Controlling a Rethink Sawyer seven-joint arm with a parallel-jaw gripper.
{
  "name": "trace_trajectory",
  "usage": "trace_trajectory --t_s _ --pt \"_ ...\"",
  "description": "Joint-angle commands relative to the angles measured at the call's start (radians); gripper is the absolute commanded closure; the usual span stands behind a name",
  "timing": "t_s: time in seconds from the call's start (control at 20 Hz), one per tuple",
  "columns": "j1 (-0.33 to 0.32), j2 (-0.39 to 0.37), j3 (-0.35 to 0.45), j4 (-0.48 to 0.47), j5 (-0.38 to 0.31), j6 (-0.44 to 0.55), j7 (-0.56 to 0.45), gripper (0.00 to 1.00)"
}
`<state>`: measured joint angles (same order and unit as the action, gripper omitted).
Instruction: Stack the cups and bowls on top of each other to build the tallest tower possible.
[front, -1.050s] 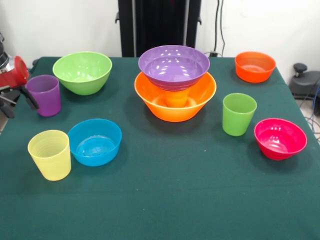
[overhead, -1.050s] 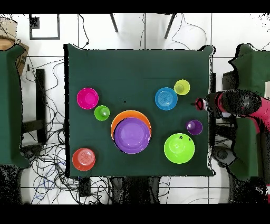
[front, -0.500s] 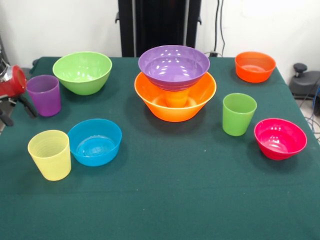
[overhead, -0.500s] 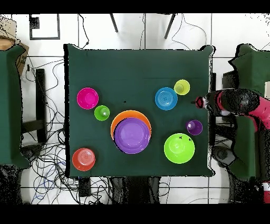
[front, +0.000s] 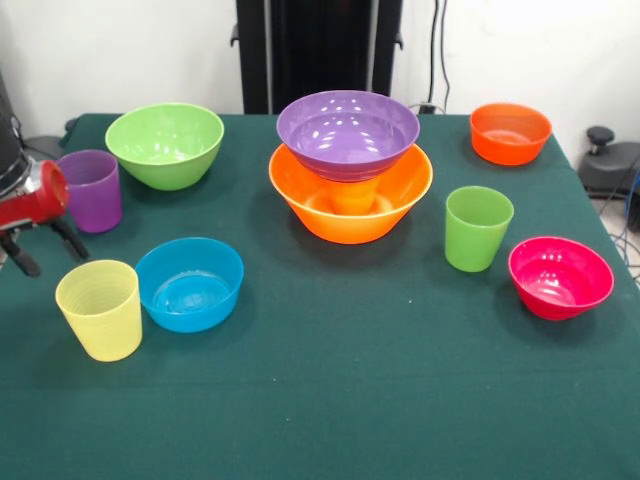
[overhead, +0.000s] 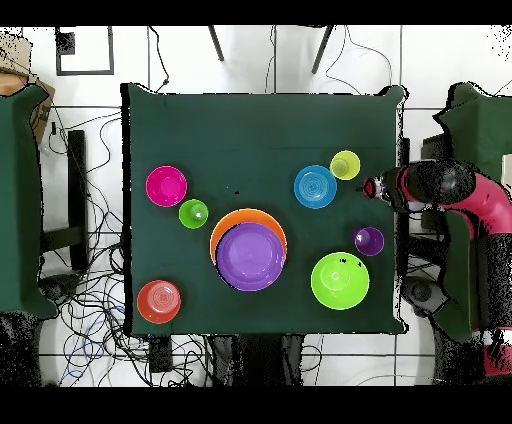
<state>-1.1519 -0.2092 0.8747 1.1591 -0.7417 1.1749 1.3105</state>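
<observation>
Green cloth covers the tabletop (front: 330, 400), where the tower (front: 350, 165) so far is a purple bowl (front: 347, 132) on top of an orange cup standing in the orange-yellow bowl (front: 352, 205). Beside the purple cup (front: 89, 190), the gripper (front: 45, 250) hangs empty, its black prongs spread (touching nothing); picking a cup likely comes next
</observation>
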Motion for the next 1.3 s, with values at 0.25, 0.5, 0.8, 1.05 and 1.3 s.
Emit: trace_trajectory --t_s 0.25,0.5,0.8,1.05,1.3 --pt "0.071 0.056 -0.087 -0.099 -0.099 -0.012 -0.31 0.0" --pt "0.058 0.053 -0.081 -0.093 -0.092 0.009 -0.348 0.0" --pt "0.043 0.057 -0.07 -0.086 -0.086 0.013 -0.384 0.0" --pt "0.027 0.047 -0.065 -0.07 -0.072 0.041 -0.41 0.0" --pt "0.035 0.039 -0.064 -0.106 -0.062 0.106 -0.439 0.0"
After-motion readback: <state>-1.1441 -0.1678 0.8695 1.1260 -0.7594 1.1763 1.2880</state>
